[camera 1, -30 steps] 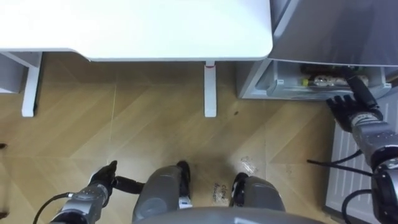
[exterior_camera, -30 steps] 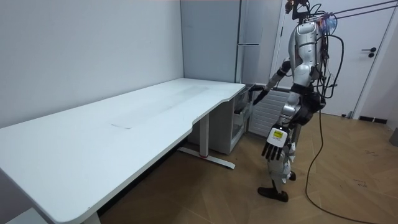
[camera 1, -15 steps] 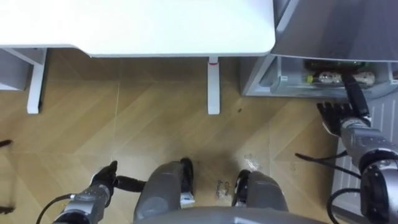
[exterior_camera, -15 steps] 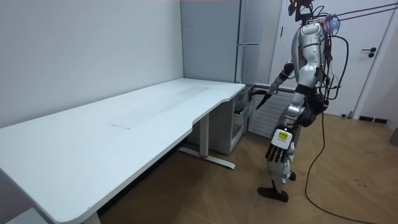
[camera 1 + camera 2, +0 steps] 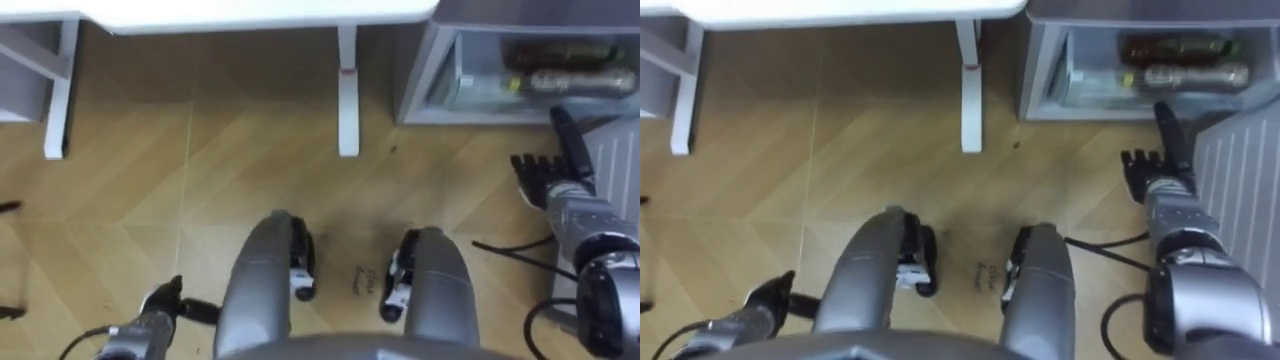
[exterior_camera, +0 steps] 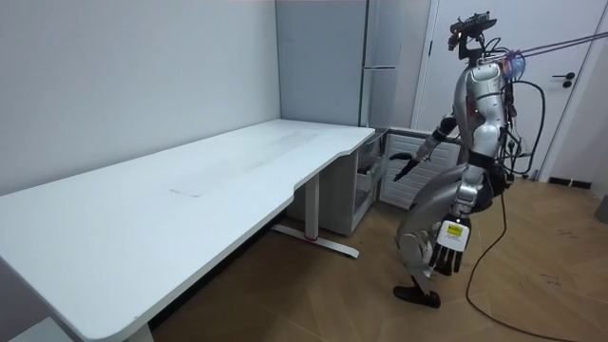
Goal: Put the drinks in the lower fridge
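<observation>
Right hand [image 5: 545,178] spread flat just outside the open fridge [image 5: 425,70], bottles [image 5: 575,82] lying inside, left hand [image 5: 160,300] hanging loose.

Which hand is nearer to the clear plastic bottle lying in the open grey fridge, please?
Right. The right hand is just before the bottle; the left hand hangs far off, lower left.

eyes: head, straight down, near | room: afar, side-on | shared: perhaps fridge [image 5: 426,72]
</observation>
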Controlling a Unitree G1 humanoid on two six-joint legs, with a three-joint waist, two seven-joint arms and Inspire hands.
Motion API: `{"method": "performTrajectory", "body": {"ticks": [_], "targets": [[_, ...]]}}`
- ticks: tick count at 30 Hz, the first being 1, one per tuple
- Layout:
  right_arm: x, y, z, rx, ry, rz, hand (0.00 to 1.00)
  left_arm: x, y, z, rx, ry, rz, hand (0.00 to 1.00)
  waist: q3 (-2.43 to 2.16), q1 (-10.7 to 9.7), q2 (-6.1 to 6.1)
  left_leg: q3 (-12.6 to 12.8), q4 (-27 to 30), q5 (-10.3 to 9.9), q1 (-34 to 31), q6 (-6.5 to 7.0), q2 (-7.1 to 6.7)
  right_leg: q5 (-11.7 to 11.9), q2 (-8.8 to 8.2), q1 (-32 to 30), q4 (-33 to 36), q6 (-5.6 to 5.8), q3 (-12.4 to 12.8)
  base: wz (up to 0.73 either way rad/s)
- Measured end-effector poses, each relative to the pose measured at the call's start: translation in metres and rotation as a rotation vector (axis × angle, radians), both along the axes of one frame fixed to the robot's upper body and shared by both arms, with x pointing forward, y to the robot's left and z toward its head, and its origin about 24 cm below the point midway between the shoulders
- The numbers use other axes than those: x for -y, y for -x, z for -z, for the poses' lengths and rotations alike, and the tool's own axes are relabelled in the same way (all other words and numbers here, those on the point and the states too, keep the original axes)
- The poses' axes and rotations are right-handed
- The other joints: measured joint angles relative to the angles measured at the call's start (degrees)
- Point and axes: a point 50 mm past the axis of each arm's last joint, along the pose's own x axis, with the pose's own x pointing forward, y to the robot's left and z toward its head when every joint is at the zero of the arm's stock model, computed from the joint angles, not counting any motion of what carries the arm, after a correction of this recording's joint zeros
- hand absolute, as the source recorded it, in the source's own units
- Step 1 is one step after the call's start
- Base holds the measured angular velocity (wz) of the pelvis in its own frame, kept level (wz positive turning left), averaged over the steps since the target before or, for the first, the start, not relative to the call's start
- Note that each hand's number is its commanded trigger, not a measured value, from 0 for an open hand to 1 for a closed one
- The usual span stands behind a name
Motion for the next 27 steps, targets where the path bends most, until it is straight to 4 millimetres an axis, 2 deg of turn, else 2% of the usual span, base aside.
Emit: {"method": "performTrajectory", "body": {"ticks": [1,6,10,14,18,23,27], "targets": [[-0.001,-0.005,-0.004,0.024,0.011,-0.01,0.0,0.001,-0.002,-0.001,0.007,0.002,0.002,0.0,0.02,-0.1,-0.03,-0.1,2.5,-0.8,-2.0,0.17,0.0,-1.0,-0.71,-1.9,2.7,-0.31,0.1,0.06],[-0.004,-0.021,-0.017,0.089,0.037,-0.041,0.0,0.002,-0.007,-0.003,0.03,0.005,0.011,0.0,0.0,-0.2,-0.13,-1.1,9.7,-2.8,-7.7,0.78,0.01,-3.2,-1.6,-6.6,9.4,-0.09,0.5,0.08],[-0.008,-0.04,-0.034,0.177,0.054,-0.073,0.0,0.002,-0.007,-0.003,0.026,0.011,0.015,0.0,-0.03,-0.4,-0.38,-1.2,13.1,-3.2,-12.1,1.48,-0.08,-3.4,-2.61,-10.9,12.8,0.09,1.1,0.02],[-0.011,-0.052,-0.045,0.237,0.061,-0.091,0.0,0.002,-0.007,-0.002,0.024,0.02,0.02,0.0,0.0,-0.1,-0.55,-0.9,15.1,-3.3,-15.2,1.79,-0.18,-3.6,-2.81,-14.2,14.8,0.51,2.0,0.01],[-0.015,-0.063,-0.061,0.309,0.089,-0.132,0.0,0.001,-0.007,-0.004,0.029,0.022,0.051,0.0,-0.03,-0.1,-0.82,-0.7,15.9,-3.3,-18.0,1.84,-0.89,-3.7,-3.91,-17.1,16.1,0.69,2.3,0.09],[-0.016,-0.066,-0.064,0.321,0.098,-0.145,0.0,0.0,-0.006,-0.005,0.047,0.021,0.052,0.0,-0.05,-0.6,-1.3,-0.3,16.2,-3.4,-19.2,2.05,-0.99,-3.6,-4.52,-18.5,16.3,0.9,2.7,0.0],[-0.018,-0.072,-0.076,0.323,0.111,-0.165,0.0,-0.003,-0.002,-0.005,0.045,0.017,0.046,0.0,-0.09,-0.5,-1.45,0.7,16.2,-3.7,-19.2,2.53,-1.02,-3.6,-6.15,-19.2,16.6,1.32,2.9,-0.05]]}}
